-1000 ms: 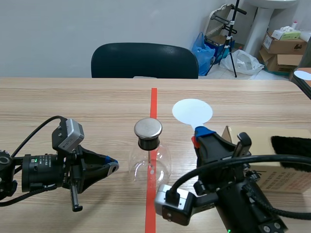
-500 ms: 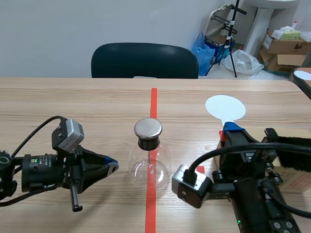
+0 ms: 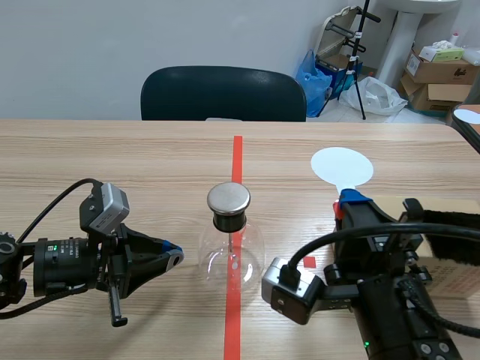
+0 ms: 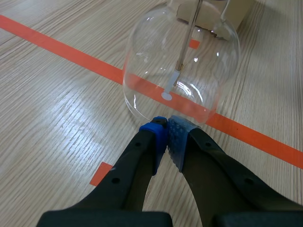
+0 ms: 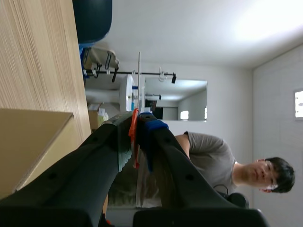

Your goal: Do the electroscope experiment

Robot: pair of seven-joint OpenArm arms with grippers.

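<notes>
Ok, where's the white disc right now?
In the scene view, the white disc is held flat in the right gripper, to the right of the glass flask.

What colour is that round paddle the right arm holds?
White: the paddle shows best in the scene view.

The glass electroscope flask (image 3: pixel 231 253) stands just ahead of my left gripper's (image 4: pixel 165 136) closed tips, blocking the way forward. The bench (image 3: pixel 112 165) beyond holds the cardboard box. My right gripper (image 5: pixel 135 142), clamping the white disc paddle (image 3: pixel 342 166), has the cardboard box (image 5: pixel 28 142) beside it.
</notes>
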